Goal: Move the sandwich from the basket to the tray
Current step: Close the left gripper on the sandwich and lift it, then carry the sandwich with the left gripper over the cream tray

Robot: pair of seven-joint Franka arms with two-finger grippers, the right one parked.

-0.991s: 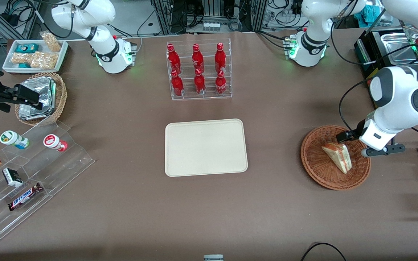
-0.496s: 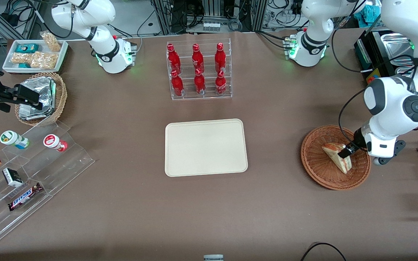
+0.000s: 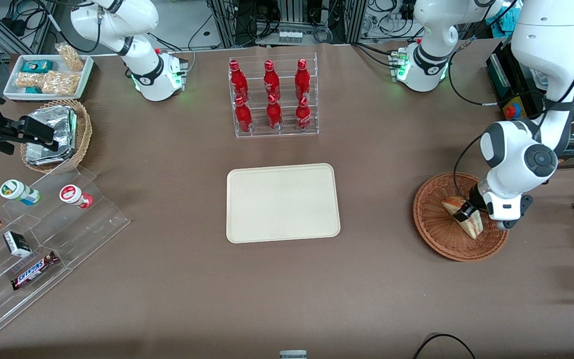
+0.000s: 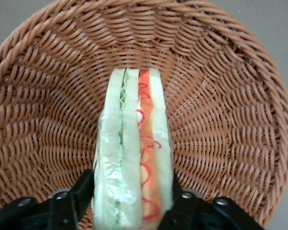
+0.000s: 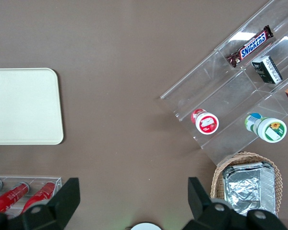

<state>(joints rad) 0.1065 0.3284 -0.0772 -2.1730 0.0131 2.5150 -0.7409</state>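
1. Brown paper covers the desk (image 3: 177,279), whose strip nearest the front camera is bare apart from a black cable loop (image 3: 441,344) at its edge.
2. Toward the parked arm's end, a clear stepped acrylic rack (image 3: 48,249) holds a Snickers bar (image 3: 34,269), small boxes and two round-lidded cups (image 3: 75,195).
3. At mid-desk lies the tray (image 3: 283,203), cream and flat, with nothing on it.
4. Level with the tray, toward the working arm's end and well apart from it, sits the basket (image 3: 436,234), shallow reddish-brown wicker.
5. Lying in the basket is the sandwich (image 3: 471,223), its red and green filling edge showing in the left wrist view (image 4: 134,158).
6. The gripper (image 3: 464,213) is down in the basket at the sandwich; its fingers (image 4: 81,191) are spread to about the wedge's thickness, one against each bread face. Whether they are squeezing it I cannot tell.
7. Farther from the camera than the tray stands a clear rack of six red bottles (image 3: 273,97).
8. Toward the parked arm's end, a tan wicker basket with foil packets (image 3: 53,134) sits near a white tray of snacks (image 3: 48,76), which lies farther from the camera.
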